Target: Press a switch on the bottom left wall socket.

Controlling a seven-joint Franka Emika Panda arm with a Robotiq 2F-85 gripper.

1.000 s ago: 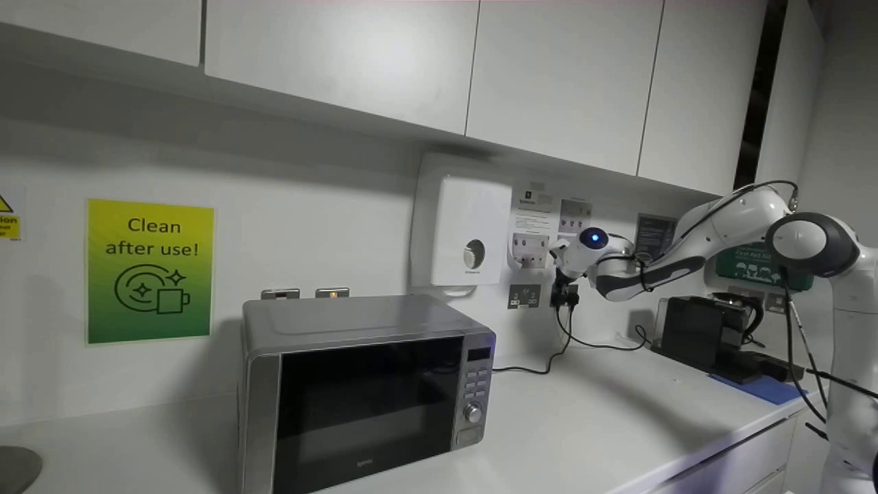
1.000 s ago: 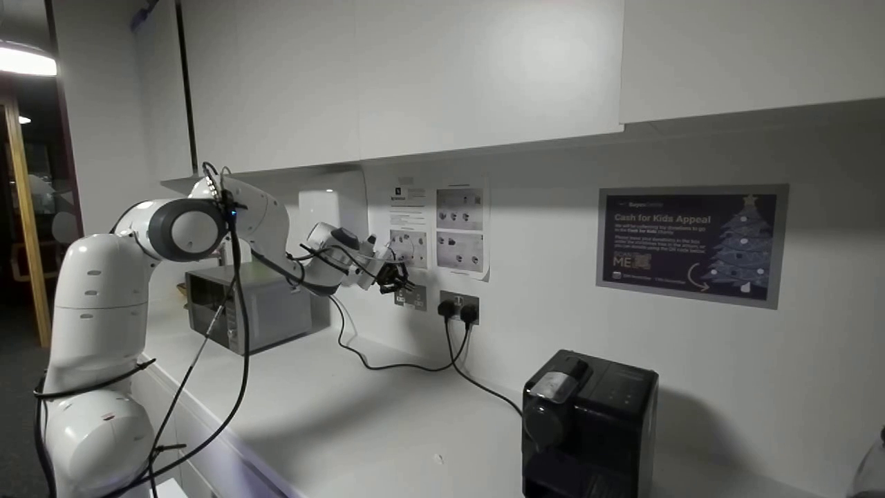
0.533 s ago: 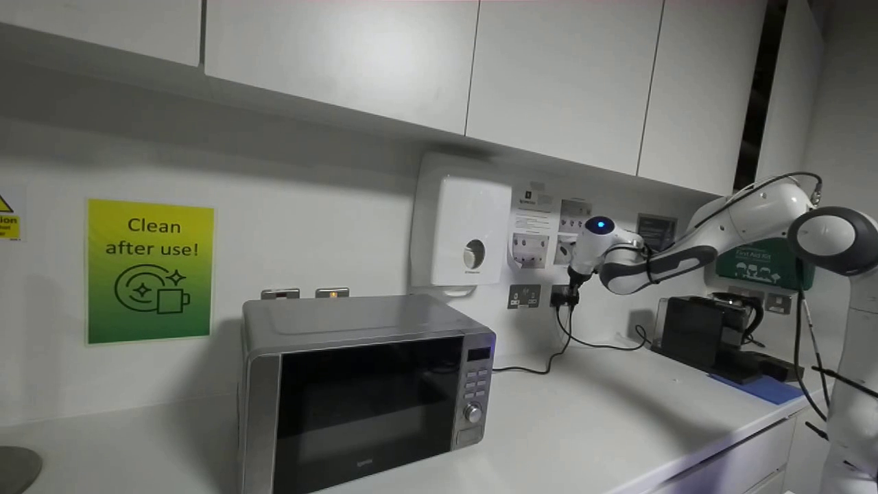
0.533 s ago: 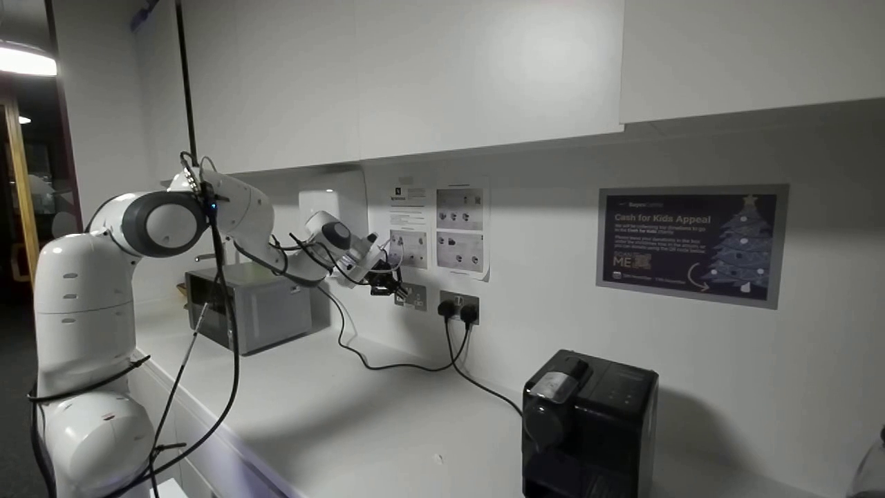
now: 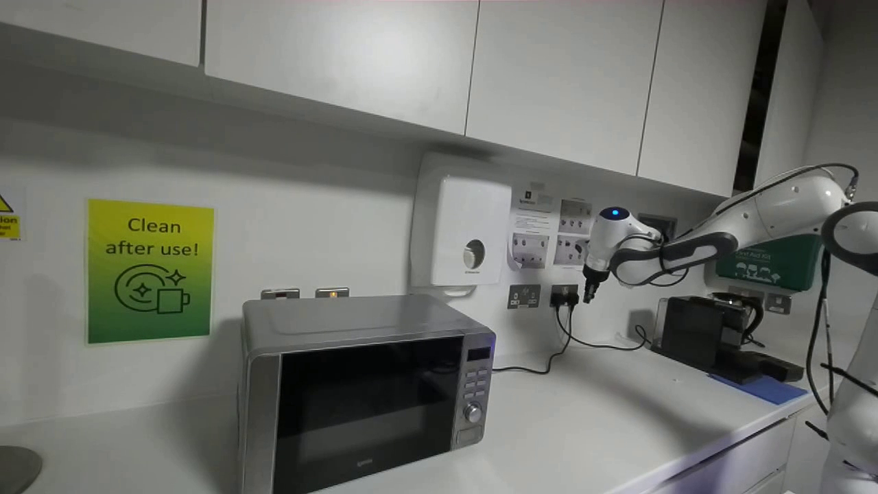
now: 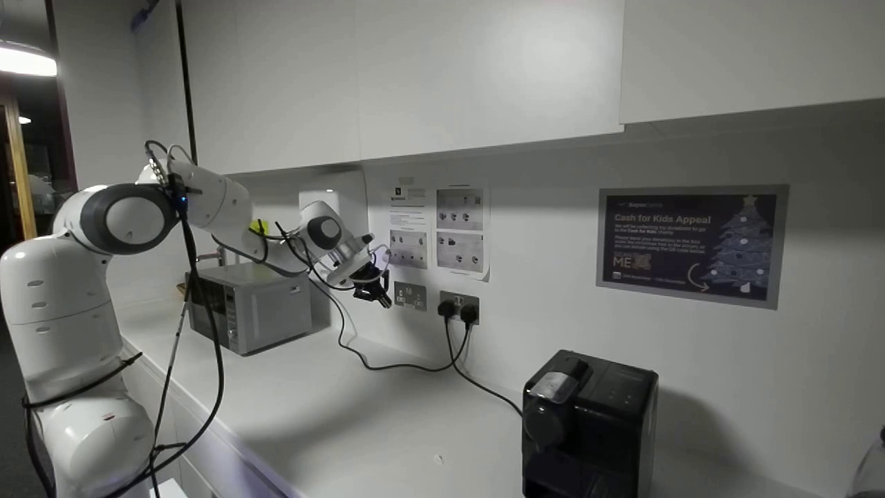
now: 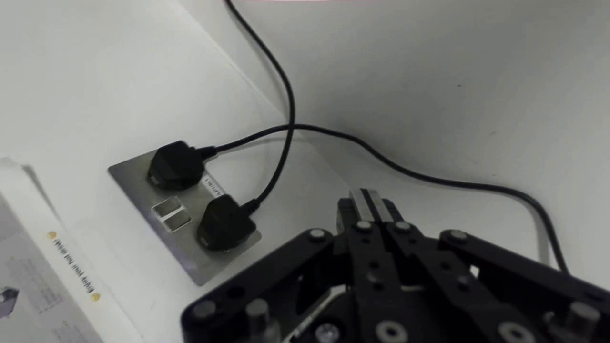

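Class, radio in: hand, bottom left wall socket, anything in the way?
Hand shut, empty. Bottom left wall socket: nothing plugged in, hand apart from it. Possible snag: black plugs in the neighbouring socket.

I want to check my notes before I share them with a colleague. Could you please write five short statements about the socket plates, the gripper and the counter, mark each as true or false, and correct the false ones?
1. In both exterior views, the plug-free socket plate is left of the plugged socket plate. True.
2. The plugged socket plate holds only one plug. False: it holds two black plugs.
3. In the wrist view, the gripper has its fingertips close together. True.
4. The gripper is pressing a switch. False: in both exterior views it stands apart from both plates.
5. The microwave stands on the counter. True.
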